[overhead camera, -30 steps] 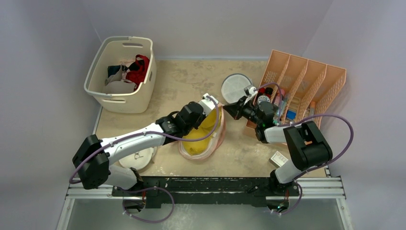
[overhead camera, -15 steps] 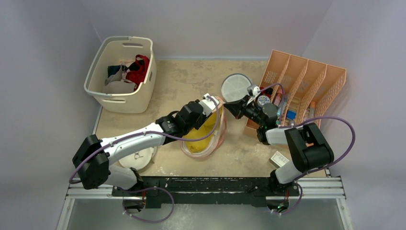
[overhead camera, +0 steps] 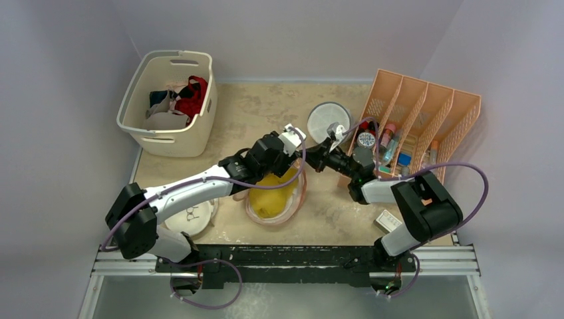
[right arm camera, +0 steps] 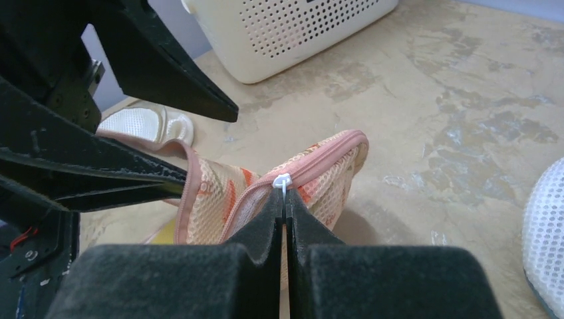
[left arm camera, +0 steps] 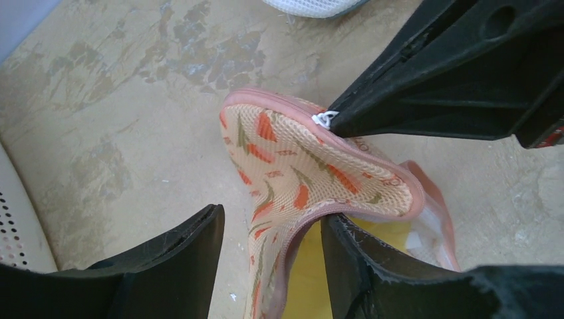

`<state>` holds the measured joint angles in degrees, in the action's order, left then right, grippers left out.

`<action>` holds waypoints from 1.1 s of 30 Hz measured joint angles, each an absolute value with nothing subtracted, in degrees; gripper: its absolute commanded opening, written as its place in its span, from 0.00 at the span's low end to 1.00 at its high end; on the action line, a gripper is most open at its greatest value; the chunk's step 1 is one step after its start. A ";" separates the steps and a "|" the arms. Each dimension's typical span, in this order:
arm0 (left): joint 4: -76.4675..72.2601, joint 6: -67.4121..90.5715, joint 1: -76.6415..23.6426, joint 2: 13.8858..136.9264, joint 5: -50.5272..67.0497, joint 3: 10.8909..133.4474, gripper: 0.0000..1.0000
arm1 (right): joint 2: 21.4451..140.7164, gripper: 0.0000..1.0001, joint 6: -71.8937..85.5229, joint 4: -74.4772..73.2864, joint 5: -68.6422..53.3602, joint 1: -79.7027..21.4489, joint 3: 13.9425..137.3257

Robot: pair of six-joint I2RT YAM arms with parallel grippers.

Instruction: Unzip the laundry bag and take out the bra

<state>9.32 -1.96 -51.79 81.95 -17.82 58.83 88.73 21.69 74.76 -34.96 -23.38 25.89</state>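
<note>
The laundry bag (overhead camera: 300,189) lies mid-table, unzipped along most of its pink edge, its flower-print flap (left arm camera: 292,166) standing up. Inside it shows the mustard-yellow bra (overhead camera: 271,198), also seen under the flap (left arm camera: 307,279). My left gripper (left arm camera: 271,216) is open and straddles the flap's edge, with one finger (left arm camera: 372,266) inside the bag against the flap and the other outside. My right gripper (right arm camera: 284,194) is shut on the white zip pull (right arm camera: 282,180) at the flap's far end (left arm camera: 324,119). In the top view the two grippers meet above the bag, left (overhead camera: 292,138), right (overhead camera: 311,158).
A cream basket (overhead camera: 135,106) with red, white and dark garments stands at the back left. A round white mesh bag (overhead camera: 327,119) lies behind the grippers. An orange rack (overhead camera: 459,116) holds small items on the right. Another white mesh bag (overhead camera: 193,218) lies under the left arm.
My left gripper has opened and let go of the bag's edge. My right gripper, still shut on the zip pull, has moved left towards it.
</note>
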 measured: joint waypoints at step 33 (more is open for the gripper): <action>3.53 20.56 -55.57 90.59 -19.62 67.18 0.53 | 73.52 0.00 14.66 64.73 -20.43 -23.57 22.96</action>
